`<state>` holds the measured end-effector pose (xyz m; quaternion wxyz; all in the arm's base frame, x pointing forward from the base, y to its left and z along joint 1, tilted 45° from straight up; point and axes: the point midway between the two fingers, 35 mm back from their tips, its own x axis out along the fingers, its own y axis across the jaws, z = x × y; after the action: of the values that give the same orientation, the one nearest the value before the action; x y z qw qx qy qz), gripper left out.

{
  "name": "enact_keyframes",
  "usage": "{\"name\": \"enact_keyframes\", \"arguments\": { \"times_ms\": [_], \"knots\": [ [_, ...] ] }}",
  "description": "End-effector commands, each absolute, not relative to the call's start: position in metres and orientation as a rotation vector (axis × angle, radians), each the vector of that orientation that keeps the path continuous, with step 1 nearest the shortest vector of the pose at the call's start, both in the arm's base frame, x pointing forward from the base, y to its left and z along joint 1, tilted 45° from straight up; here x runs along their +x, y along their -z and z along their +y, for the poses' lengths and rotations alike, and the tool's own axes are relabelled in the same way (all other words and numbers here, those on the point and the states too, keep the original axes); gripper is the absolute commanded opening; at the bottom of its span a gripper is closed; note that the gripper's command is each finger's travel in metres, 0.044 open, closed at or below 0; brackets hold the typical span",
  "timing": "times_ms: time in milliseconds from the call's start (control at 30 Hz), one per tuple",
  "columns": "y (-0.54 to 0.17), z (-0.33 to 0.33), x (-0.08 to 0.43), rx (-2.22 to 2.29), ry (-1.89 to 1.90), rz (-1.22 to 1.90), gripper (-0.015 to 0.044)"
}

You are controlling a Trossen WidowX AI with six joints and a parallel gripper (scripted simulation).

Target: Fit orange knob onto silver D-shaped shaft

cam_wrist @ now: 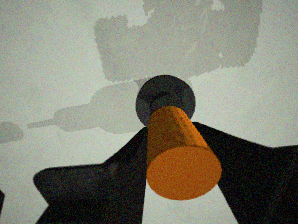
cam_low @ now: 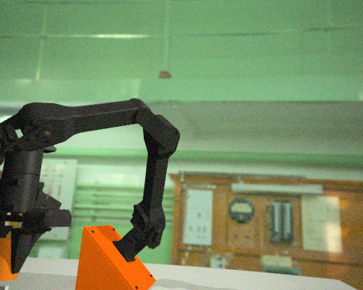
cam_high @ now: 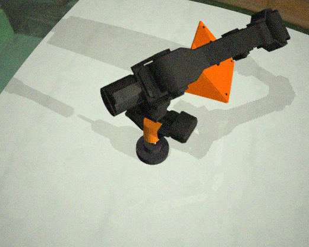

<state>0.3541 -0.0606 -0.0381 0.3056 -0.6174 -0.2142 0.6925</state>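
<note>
Gripper fingers [cam_high: 158, 127] [cam_low: 3, 256], partly parted, are clamped around the orange knob [cam_high: 151, 130] [cam_low: 1, 259] [cam_wrist: 183, 172], which is held upright above the dark round pedestal [cam_high: 152, 157] [cam_wrist: 187, 97]. A sliver of the silver shaft [cam_high: 155, 143] is glimpsed below the knob in the top view; its flat side cannot be made out. The knob's underside is hidden, and the gripper is cut off by the exterior view's left edge. Marks on the pale wall sheets [cam_low: 198, 217] [cam_low: 322, 223] are too blurred to be read.

orange wedge [cam_high: 217, 78] [cam_low: 103, 258], wooden wall panel [cam_low: 260, 223]
</note>
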Motion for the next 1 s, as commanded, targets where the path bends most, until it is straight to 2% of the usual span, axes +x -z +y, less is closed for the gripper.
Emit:
{"name": "enact_keyframes", "arguments": {
  "times_ms": [0,967],
  "knots": [
    [0.0456,-0.0536,0.3523,-1.626,-1.826,-0.562,0.0],
    [0.0428,-0.05,0.3549,-1.632,-1.826,-0.571,0.0]
  ]
}}
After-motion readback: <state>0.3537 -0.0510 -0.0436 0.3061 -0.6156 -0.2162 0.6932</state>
